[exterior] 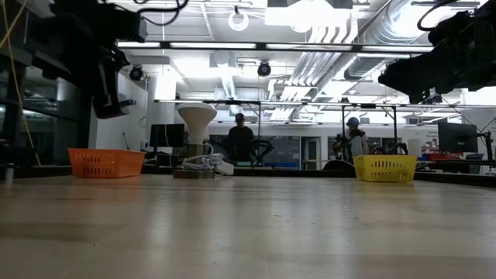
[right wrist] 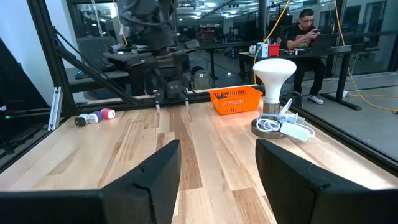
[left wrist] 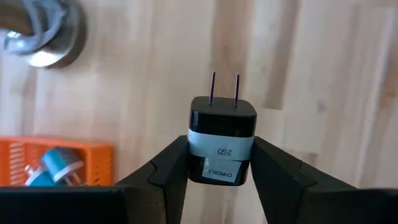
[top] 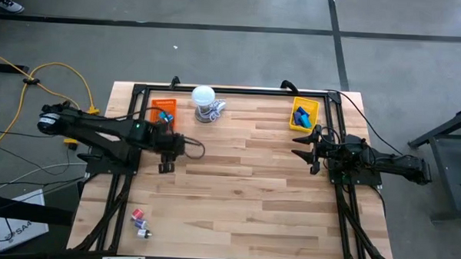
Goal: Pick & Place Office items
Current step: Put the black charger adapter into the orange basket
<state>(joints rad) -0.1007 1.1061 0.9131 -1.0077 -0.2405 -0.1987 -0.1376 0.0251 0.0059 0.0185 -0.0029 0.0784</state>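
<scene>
The left gripper [left wrist: 219, 163] is clamped on a black plug adapter [left wrist: 222, 138], held above the desk [top: 244, 184] just beside the orange tray [top: 163, 109]. The adapter's two prongs point straight out ahead of the fingers [left wrist: 163, 169], its long axis running along the gripper. The right gripper [right wrist: 217, 168] hangs with jaws apart, holding nothing, near the yellow tray [top: 304, 114]
</scene>
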